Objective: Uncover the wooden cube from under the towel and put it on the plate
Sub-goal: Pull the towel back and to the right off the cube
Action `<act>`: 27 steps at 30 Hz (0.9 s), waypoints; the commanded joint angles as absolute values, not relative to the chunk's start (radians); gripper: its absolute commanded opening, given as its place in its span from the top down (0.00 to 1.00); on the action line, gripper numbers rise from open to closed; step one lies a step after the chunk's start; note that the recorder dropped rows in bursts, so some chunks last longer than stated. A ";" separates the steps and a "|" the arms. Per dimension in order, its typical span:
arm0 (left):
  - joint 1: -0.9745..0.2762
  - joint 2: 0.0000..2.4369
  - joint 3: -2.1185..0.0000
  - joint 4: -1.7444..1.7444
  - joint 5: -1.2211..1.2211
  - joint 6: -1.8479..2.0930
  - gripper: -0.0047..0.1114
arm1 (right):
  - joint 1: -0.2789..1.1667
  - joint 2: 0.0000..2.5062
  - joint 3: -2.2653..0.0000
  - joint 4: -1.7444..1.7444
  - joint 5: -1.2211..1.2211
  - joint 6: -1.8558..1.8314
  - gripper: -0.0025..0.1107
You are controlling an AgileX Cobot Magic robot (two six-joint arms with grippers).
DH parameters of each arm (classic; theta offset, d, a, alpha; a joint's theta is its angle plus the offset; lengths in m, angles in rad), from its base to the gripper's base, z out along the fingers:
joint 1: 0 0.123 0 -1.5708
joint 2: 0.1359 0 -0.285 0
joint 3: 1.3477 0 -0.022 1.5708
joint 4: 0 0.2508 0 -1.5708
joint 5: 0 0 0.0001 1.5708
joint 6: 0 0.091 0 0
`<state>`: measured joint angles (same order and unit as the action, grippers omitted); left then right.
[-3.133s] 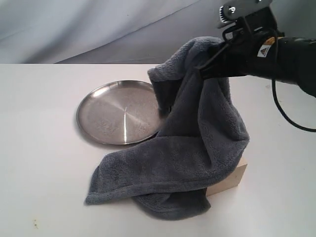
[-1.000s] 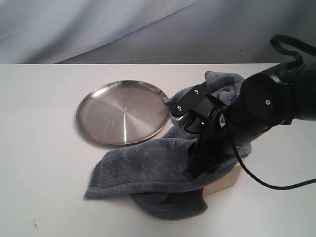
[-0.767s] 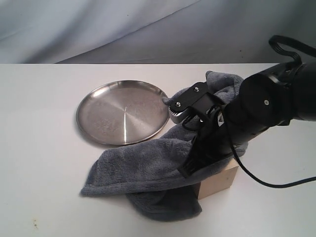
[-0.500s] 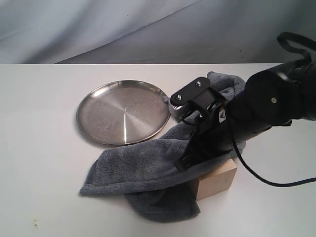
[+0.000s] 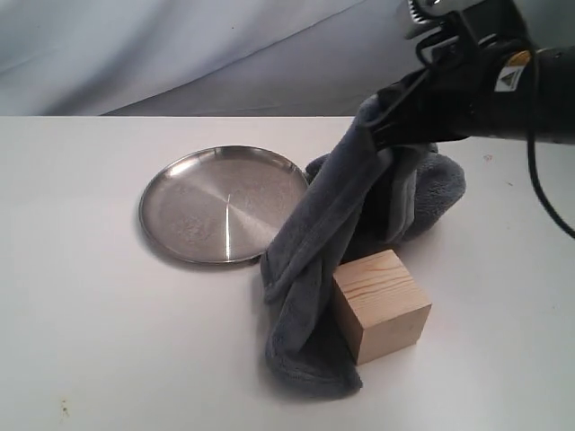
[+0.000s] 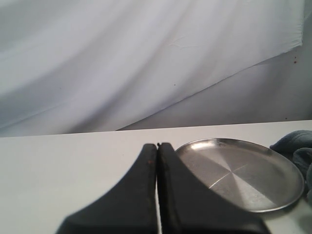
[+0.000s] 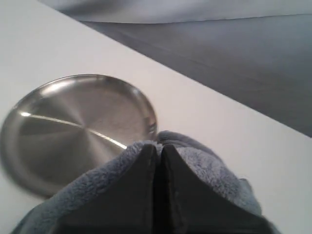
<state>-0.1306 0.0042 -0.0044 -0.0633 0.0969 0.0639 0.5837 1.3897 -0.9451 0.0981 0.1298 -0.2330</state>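
Observation:
The wooden cube [image 5: 381, 305] stands fully uncovered on the table, right of the plate [image 5: 202, 206]. My right gripper [image 5: 375, 127] is raised above and behind the cube, shut on the grey-blue towel [image 5: 332, 260]. The towel hangs from it in a long fold whose lower end rests on the table against the cube's left side. The right wrist view shows the gripper [image 7: 158, 146] pinching towel fleece [image 7: 214, 170] with the plate [image 7: 73, 131] below. My left gripper [image 6: 157, 145] is shut on nothing, high over the table beside the plate [image 6: 243, 170]; the exterior view does not show it.
A grey cloth backdrop [image 5: 180, 45] closes off the far side of the white table [image 5: 81, 314]. The towel's heaped part [image 5: 431, 193] lies behind the cube, and an edge of it [image 6: 297, 146] shows beside the plate in the left wrist view.
My right gripper, low over the towel and cube half a second ago, has risen up and to the right with the towel in it. The towel has come off the cube, now fully exposed.

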 commanded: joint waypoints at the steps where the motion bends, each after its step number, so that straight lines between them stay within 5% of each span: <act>1: -0.128 0.000 0.000 -0.066 0.086 0.062 0.96 | 0.460 1.382 -0.944 0.098 0.000 -0.224 0.98; 17: -0.128 0.000 0.000 -0.066 0.086 0.062 0.96 | 0.388 1.668 -0.944 0.098 0.093 -0.206 0.96; 27: -0.128 0.000 0.000 -0.066 0.086 0.062 0.96 | 0.399 1.665 -0.944 0.109 0.121 -0.201 0.37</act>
